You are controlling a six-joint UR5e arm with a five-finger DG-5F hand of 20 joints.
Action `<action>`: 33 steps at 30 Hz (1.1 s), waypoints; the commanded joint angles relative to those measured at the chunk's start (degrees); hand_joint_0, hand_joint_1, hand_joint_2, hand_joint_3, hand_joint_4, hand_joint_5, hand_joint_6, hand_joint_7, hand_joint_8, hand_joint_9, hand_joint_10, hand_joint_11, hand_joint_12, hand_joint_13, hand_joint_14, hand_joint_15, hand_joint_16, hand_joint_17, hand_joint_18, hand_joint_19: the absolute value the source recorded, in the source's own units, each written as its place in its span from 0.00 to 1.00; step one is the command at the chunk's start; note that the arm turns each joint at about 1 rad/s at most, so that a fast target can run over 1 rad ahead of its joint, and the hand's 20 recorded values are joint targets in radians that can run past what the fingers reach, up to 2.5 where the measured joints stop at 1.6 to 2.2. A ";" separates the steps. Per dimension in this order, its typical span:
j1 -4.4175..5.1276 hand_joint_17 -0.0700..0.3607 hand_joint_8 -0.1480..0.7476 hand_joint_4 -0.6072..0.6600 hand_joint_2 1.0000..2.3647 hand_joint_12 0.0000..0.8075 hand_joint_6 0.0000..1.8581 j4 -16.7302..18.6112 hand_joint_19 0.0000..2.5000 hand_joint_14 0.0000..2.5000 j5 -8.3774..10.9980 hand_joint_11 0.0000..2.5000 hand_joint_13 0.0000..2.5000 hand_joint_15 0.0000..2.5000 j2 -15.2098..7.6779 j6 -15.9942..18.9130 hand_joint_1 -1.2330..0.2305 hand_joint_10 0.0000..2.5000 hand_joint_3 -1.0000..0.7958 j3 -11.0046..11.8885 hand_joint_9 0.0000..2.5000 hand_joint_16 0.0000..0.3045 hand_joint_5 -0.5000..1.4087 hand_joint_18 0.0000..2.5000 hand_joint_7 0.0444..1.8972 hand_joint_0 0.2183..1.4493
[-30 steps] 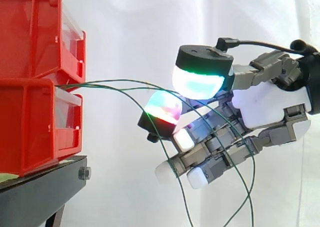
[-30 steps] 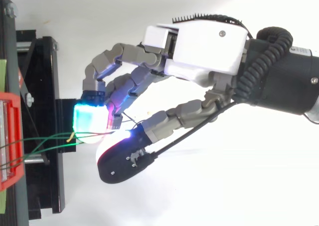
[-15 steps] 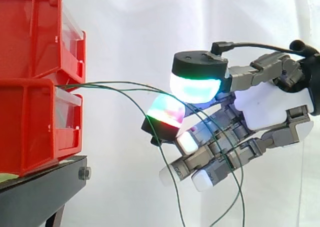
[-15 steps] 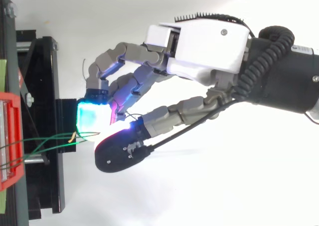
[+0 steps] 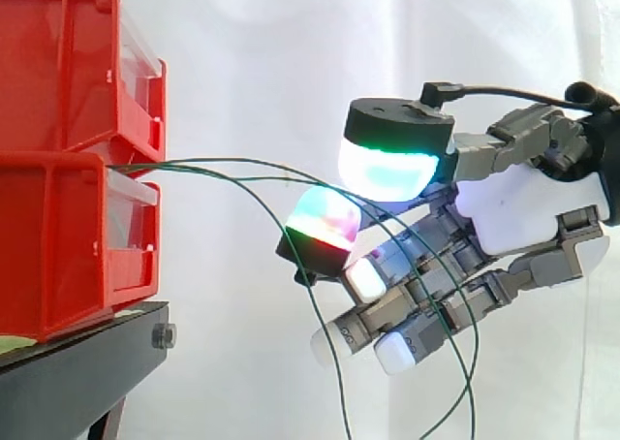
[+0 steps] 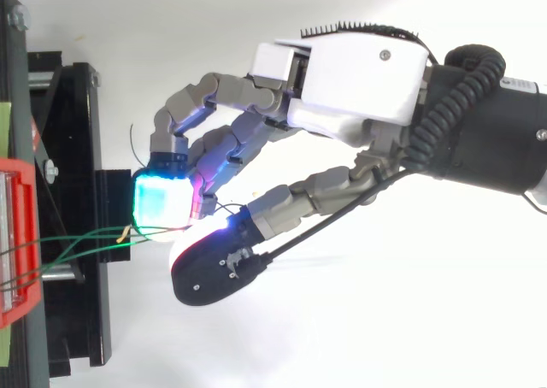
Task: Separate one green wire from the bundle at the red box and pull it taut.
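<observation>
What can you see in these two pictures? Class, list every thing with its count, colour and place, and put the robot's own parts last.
bins: two, red, stacked at the side view's left edge
stand: one, black, under the bins
wires: at least two strands, green, running from between the bins towards the hand, then drooping down
curtain: one, white, behind everything
hand: one, white and grey with glowing pads, right of the bins, at the wires
arm: one, black, entering from the top view's right edge
</observation>
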 commanded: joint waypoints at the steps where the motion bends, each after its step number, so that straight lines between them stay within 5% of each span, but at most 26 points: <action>1: 0.00 0.40 0.45 0.54 0.00 0.41 0.48 -0.01 0.20 0.01 0.00 0.24 0.24 0.13 -0.01 0.08 0.27 0.01 0.30 -0.02 0.37 0.15 0.19 0.24 0.53 0.32; 10: 0.09 0.41 0.46 0.53 0.01 0.41 0.49 -1.06 0.21 0.01 -0.35 0.23 0.23 0.13 -0.01 1.13 0.31 0.01 0.42 0.07 0.37 0.15 0.19 0.23 0.53 0.30; 17: 0.26 0.42 0.46 0.57 0.01 0.43 0.47 -1.68 0.21 0.01 -0.35 0.23 0.22 0.13 0.08 1.84 0.44 0.01 0.37 0.16 0.37 0.16 0.19 0.22 0.50 0.26; 33: 0.35 0.41 0.47 0.57 0.01 0.42 0.46 -1.77 0.21 0.01 -0.35 0.23 0.23 0.13 -0.01 1.92 0.45 0.01 0.33 0.42 0.38 0.16 0.20 0.22 0.51 0.28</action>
